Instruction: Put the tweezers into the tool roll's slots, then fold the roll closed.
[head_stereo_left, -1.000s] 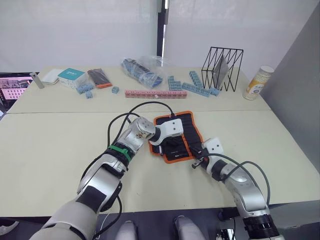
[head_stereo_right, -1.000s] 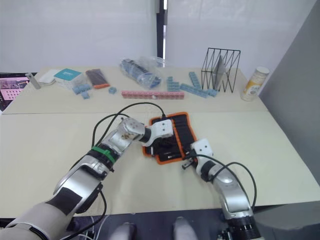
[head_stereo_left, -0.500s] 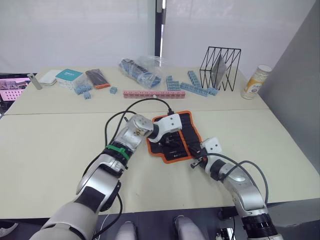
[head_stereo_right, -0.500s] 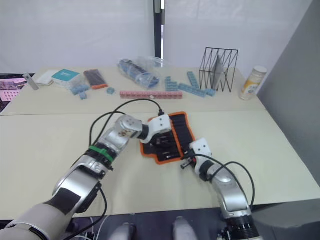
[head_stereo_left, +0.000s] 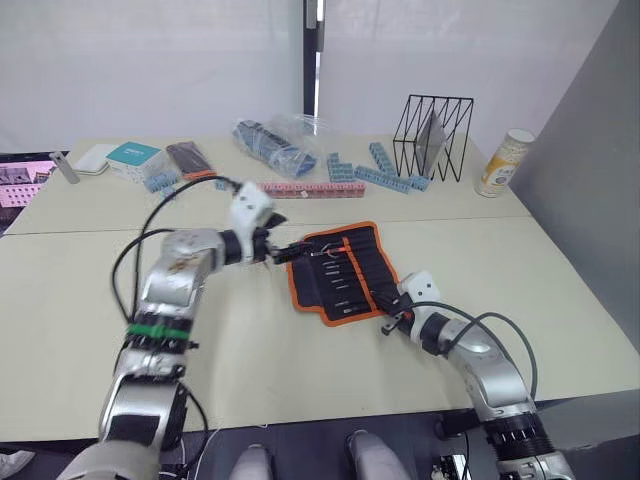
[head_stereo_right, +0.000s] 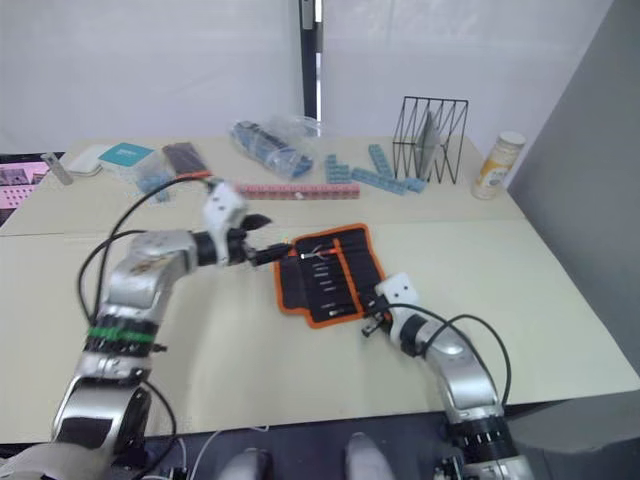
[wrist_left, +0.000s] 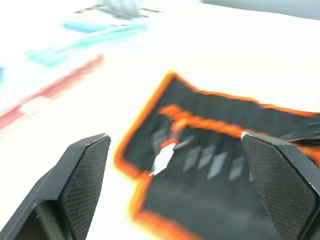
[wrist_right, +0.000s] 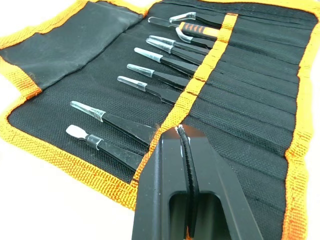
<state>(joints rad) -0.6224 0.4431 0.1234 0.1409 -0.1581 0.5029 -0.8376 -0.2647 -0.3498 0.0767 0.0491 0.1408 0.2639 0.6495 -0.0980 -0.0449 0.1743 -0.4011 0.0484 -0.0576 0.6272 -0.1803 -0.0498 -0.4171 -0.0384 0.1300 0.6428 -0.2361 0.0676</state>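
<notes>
The left gripper (head_stereo_left: 275, 247) hovers open off the tool roll's (head_stereo_left: 372, 262) left edge. The roll lies flat mid-table, tweezers (wrist_right: 150, 75) slotted; limp fabric, best pinched at its orange hem. The right gripper (wrist_right: 181, 135) is closed, empty.

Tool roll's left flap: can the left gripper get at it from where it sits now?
Probably yes. The left gripper hangs open just off the tool roll, at its orange-trimmed left edge, with nothing between them. The roll lies spread flat, tweezers in their slots, and the right gripper sits at the opposite corner.
</notes>
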